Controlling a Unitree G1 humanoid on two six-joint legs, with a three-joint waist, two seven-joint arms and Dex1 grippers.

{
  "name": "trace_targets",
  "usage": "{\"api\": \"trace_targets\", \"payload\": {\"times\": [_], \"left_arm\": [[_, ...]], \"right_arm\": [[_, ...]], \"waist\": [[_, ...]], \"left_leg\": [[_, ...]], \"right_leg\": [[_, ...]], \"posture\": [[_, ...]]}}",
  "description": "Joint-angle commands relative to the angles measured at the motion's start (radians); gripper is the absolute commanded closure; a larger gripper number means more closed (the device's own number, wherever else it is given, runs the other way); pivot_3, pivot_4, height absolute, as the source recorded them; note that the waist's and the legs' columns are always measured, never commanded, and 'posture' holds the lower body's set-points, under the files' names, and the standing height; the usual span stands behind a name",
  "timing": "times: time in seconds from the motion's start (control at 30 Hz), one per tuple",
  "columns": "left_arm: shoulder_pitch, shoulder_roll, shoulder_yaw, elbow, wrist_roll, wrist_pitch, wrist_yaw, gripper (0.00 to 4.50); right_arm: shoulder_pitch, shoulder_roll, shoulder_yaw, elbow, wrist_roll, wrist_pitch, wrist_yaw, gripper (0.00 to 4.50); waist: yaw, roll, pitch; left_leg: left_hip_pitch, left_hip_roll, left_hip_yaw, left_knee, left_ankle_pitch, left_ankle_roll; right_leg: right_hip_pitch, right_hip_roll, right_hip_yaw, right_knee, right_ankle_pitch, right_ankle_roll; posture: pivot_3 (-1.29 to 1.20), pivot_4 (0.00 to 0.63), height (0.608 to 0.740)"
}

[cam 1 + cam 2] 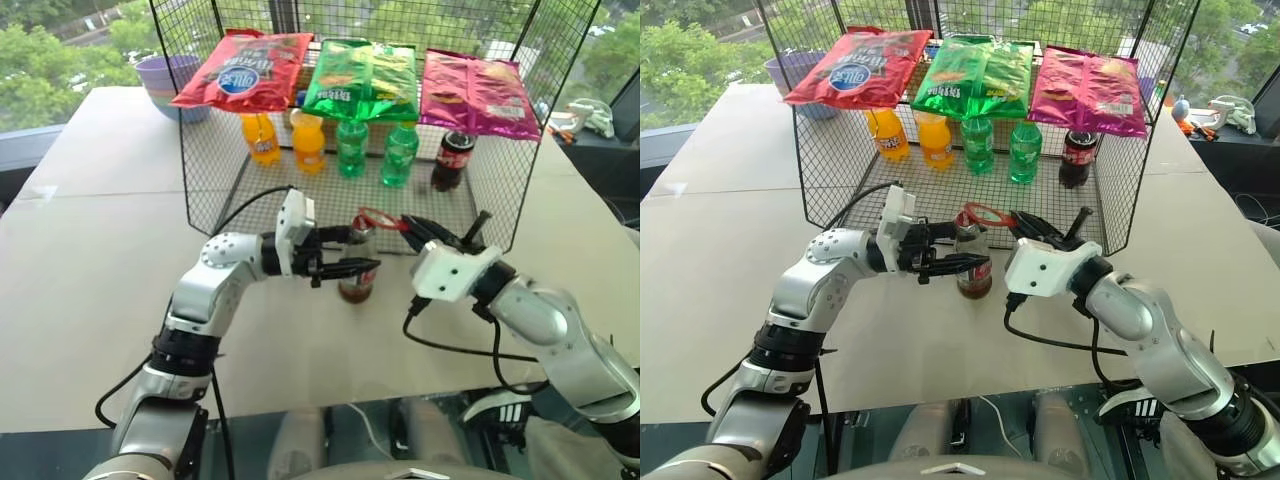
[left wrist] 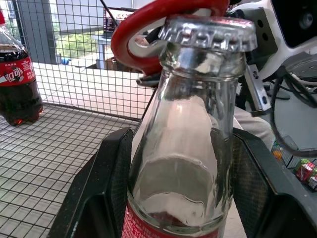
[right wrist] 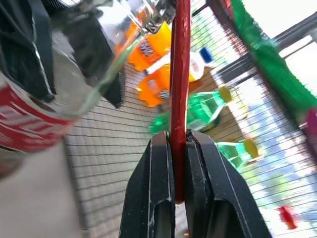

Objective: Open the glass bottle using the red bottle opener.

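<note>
Glass bottle (image 2: 183, 148) wears a red label band, writing unreadable.

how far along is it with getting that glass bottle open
Done: the left gripper holds the glass bottle by its body, and the right gripper is shut on the red bottle opener. In hand: the opener's ring sits at the crimped metal cap. Left: prying it off; the cap is still on the neck.

Legible print: "Coca-Cola" script, partly readable, on the red label of the black cola bottle (image 1: 453, 157); other bag and bottle lettering cannot be read.
</note>
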Motion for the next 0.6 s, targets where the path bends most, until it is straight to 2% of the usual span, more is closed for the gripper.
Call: {"api": "trace_targets", "payload": {"times": [0.03,0.17,0.33,0.6], "left_arm": [[-0.029,-0.008,0.019,-0.026,-0.023,0.026,0.02,2.32],[-0.039,-0.012,0.025,-0.035,-0.03,0.052,0.031,2.32],[-0.046,-0.009,0.028,-0.052,-0.036,0.084,0.035,2.32],[-0.048,-0.008,0.023,-0.072,-0.038,0.115,0.029,2.32]], "right_arm": [[0.04,0.027,0.056,0.004,-0.094,-0.08,0.014,4.5],[0.072,0.086,0.066,0.028,-0.163,-0.134,-0.01,4.5],[0.118,0.201,0.047,0.04,-0.143,-0.152,-0.022,4.5],[0.104,0.215,0.113,0.156,-0.298,-0.249,-0.012,4.5]], "waist": [[0.0,0.0,0.0],[0.0,0.0,0.0],[-0.001,0.0,0.0],[-0.001,0.0,0.0]], "left_leg": [[0.0,0.0,0.0,0.0,0.0,0.0],[0.002,0.0,0.001,0.0,0.0,0.0],[0.004,0.0,0.001,0.0,0.0,0.0],[0.004,0.0,0.001,0.0,0.0,0.0]], "right_leg": [[0.0,0.0,0.0,0.0,0.0,0.0],[0.002,0.0,0.0,0.0,0.0,0.0],[0.003,0.0,0.001,0.0,0.0,0.0],[0.003,0.0,0.001,0.0,0.0,0.0]], "posture": [[0.0,0.15,0.74],[0.0,0.15,0.74],[0.0,0.15,0.74],[0.0,0.15,0.74]]}}
